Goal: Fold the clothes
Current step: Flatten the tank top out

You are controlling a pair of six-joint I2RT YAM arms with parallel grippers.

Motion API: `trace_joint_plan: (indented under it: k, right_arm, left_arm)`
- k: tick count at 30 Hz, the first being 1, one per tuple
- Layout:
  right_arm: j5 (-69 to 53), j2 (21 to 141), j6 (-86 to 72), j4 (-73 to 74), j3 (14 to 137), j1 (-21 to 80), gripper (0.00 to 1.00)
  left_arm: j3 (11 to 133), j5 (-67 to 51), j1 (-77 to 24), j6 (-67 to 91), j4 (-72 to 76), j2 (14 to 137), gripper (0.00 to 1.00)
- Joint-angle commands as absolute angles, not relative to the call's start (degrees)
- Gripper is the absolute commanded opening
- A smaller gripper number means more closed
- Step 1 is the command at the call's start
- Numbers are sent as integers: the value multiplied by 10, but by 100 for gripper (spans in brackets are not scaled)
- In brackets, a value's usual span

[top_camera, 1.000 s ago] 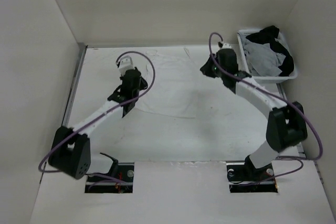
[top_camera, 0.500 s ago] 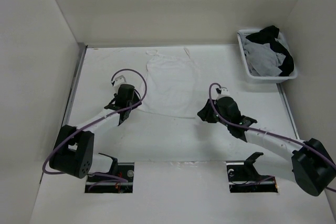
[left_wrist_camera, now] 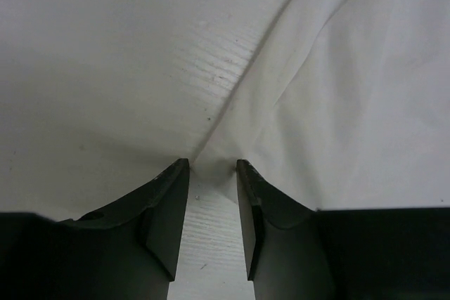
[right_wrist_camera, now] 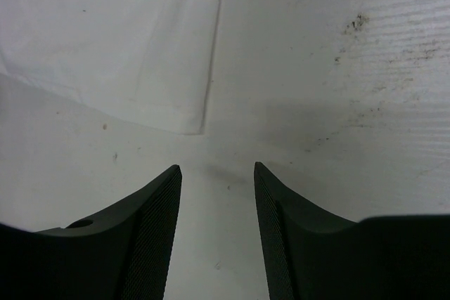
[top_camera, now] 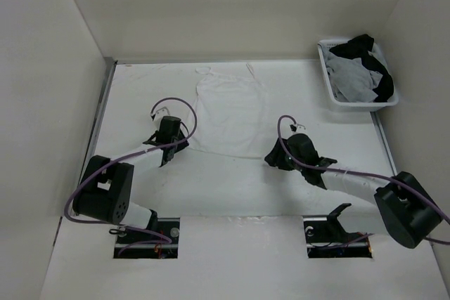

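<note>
In the overhead view, the white top [top_camera: 228, 114] lay spread flat on the table [top_camera: 140, 89], ahead of both tools and between them, its strapped end on the side away from them. The left gripper [top_camera: 171, 148] pointed down at the top's near hem, at the corner on its own side. The right gripper [top_camera: 274, 157] sat low by the opposite near corner. Beyond the right gripper and well off to its right stood a basket [top_camera: 328, 79] holding a grey garment [top_camera: 351, 79] and a black garment [top_camera: 362, 47]. From this height, how the jaws stood could not be read.

In the left wrist view, the left gripper [left_wrist_camera: 211, 166] was released, its fingers [left_wrist_camera: 165, 223] standing apart with bare table [left_wrist_camera: 105, 47] showing in the gap. A corner of the white top [left_wrist_camera: 337, 103] lay right at the fingertips, in the mouth of the gap, unclamped. From there the cloth spread ahead and to the right, with a soft ridge running away from the corner.

In the right wrist view, the right gripper [right_wrist_camera: 214, 166] was also released, with only table [right_wrist_camera: 316, 117] between its fingers [right_wrist_camera: 151, 237]. The corner of the white top [right_wrist_camera: 105, 33] lay just ahead of the tips and a little to their left, not touching them. Dark smudges [right_wrist_camera: 355, 24] marked the table ahead to the right.
</note>
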State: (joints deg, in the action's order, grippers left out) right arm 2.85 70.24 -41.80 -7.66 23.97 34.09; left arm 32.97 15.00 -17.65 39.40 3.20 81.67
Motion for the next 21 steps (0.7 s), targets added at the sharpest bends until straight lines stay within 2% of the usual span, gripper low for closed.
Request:
trace_joint_plan:
  k: [1, 5, 10, 21]
  right_arm:
    - [26, 731, -436, -125, 257, 340, 51]
    - [2, 765, -449, -161, 260, 340, 53]
    - [-29, 809, -472, -207, 267, 327, 51]
    - [-35, 853, -498, -239, 276, 326, 19]
  left_arm:
    - [330, 143, -178, 402, 57, 829, 30]
    - [329, 143, -174, 402, 57, 829, 17]
    - [325, 144, -170, 407, 57, 826, 11]
    - [314, 142, -167, 411, 54, 795, 5]
